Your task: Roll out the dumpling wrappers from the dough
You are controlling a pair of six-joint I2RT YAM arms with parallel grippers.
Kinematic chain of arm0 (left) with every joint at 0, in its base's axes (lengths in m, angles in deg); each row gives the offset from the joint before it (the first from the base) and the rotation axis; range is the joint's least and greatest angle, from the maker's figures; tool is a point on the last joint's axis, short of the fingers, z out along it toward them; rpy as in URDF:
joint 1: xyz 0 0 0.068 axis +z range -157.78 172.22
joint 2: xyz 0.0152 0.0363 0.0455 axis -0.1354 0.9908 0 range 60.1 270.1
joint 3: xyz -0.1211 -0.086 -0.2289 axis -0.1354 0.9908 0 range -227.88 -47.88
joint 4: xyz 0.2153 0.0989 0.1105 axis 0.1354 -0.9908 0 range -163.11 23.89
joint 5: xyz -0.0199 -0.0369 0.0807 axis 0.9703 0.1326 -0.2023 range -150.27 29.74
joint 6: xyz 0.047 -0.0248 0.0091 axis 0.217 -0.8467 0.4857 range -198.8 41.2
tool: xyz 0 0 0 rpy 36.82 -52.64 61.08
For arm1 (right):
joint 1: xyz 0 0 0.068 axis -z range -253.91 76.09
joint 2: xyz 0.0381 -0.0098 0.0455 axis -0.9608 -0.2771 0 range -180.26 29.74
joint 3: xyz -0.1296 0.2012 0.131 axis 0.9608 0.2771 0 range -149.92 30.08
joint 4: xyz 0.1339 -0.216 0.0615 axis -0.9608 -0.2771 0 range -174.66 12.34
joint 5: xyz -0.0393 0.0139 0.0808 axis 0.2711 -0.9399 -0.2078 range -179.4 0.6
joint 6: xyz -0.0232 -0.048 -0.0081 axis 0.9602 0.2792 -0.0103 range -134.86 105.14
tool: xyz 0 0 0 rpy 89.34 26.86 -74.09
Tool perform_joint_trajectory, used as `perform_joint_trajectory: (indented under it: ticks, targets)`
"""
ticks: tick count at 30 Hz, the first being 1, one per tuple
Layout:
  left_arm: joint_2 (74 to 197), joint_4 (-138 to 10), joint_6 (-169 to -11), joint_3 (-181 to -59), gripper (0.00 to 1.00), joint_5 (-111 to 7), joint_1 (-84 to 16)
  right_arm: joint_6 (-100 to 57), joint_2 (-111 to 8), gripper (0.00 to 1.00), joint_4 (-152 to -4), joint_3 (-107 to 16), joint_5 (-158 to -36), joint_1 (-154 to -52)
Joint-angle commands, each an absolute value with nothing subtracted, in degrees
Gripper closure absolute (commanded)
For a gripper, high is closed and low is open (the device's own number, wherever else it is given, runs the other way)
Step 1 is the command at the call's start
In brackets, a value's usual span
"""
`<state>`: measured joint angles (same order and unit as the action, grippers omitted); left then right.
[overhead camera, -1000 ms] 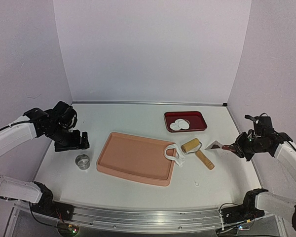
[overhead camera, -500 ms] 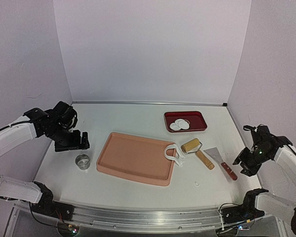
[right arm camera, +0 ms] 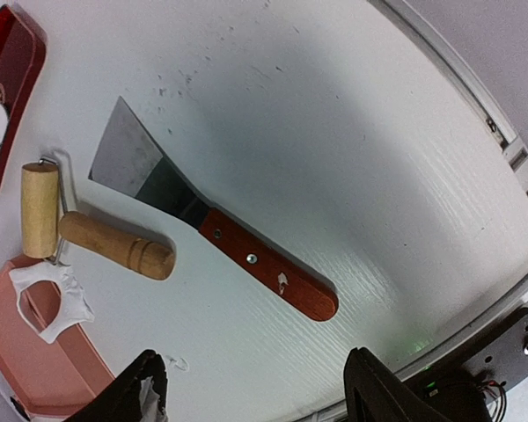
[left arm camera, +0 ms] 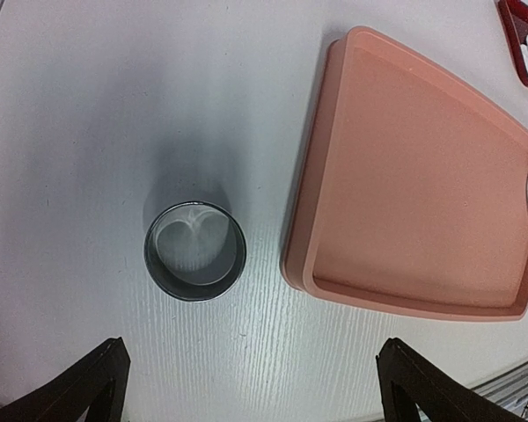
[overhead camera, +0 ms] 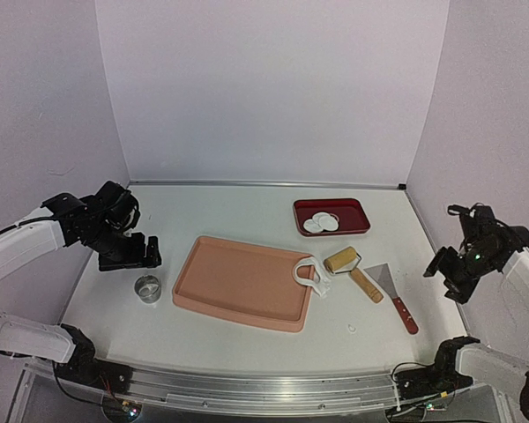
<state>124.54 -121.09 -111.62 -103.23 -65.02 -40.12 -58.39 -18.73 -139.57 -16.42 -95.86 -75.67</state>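
So the bit it all hinges on: the dough [overhead camera: 309, 275] is seen as a holed white scrap strip draped over the right-hand rim of the pink board [overhead camera: 238, 282], touching it, with the wooden roller [overhead camera: 353, 269] parked just beside.

The right gripper [overhead camera: 447, 273] is held out at the right edge of the table [overhead camera: 247, 207], above the surface, spread wide with nothing gripped. That's plain in the right wrist view, where both fingers [right arm camera: 136, 400] are seen apart with only bare table between them. From there the dough is found off to the left, with the scraper [overhead camera: 393, 295] and then the roller lying in between. The roller's handle is laid diagonally, its near end towards the right arm and the barrel towards the scrap. If more rolling is wanted, it'd probably be best gripped across the handle.

The left gripper [overhead camera: 132, 251] is also held wide open and empty, hovering near the ring cutter [overhead camera: 147, 288] on the left side. It's well apart from the dough, with the whole board between them, so the right arm is reckoned the nearer one by a fair bit.

A few dumpling wrappers [overhead camera: 320, 222] are sat in the red tray [overhead camera: 348, 211] at the back, so the job looks mostly done tbh.
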Motion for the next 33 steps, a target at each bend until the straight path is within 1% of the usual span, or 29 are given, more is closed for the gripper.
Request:
perform_joint_trajectory:
  ticks: [1,2,4,5,12,16,19,26,33]
  targets:
    - [123.11,-119.97,-110.89,-103.12,0.00,-66.54,-40.48,-53.84,-20.42,0.18,-142.14,-25.18,-93.60,-75.58]
    - [123.10,-119.96,-110.90,-103.09,0.00,-66.58,-40.57,-52.98,-21.09,0.12,-142.45,-27.22,-93.72,-75.61]
    - [123.08,-119.98,-110.96,-103.11,0.00,-66.59,-40.57,-51.42,-22.11,0.02,-142.79,-30.77,-94.21,-75.58]
    - [123.06,-119.97,-110.91,-103.12,0.00,-66.55,-40.57,-50.13,-23.47,0.02,-143.23,-34.45,-94.82,-75.60]
    - [123.76,-120.04,-110.78,-103.35,0.00,-66.51,-40.61,-47.52,-27.71,0.02,-144.14,-49.26,-98.49,-75.64]
    - [124.29,-119.98,-110.62,-103.45,0.00,-66.36,-40.57,-46.25,-28.18,0.02,-143.72,-54.02,-98.70,-75.59]
    - [124.61,-119.85,-110.53,-103.47,0.00,-66.08,-40.57,-44.75,-27.14,0.02,-142.71,-54.60,-98.29,-75.59]
    - [125.17,-119.35,-110.00,-103.33,0.00,-65.45,-40.57,-45.40,-21.97,0.02,-139.30,-49.31,-99.83,-75.58]
    - [125.42,-119.42,-109.99,-103.38,0.00,-65.36,-40.61,-45.30,-21.81,0.02,-138.23,-48.16,-100.08,-75.58]
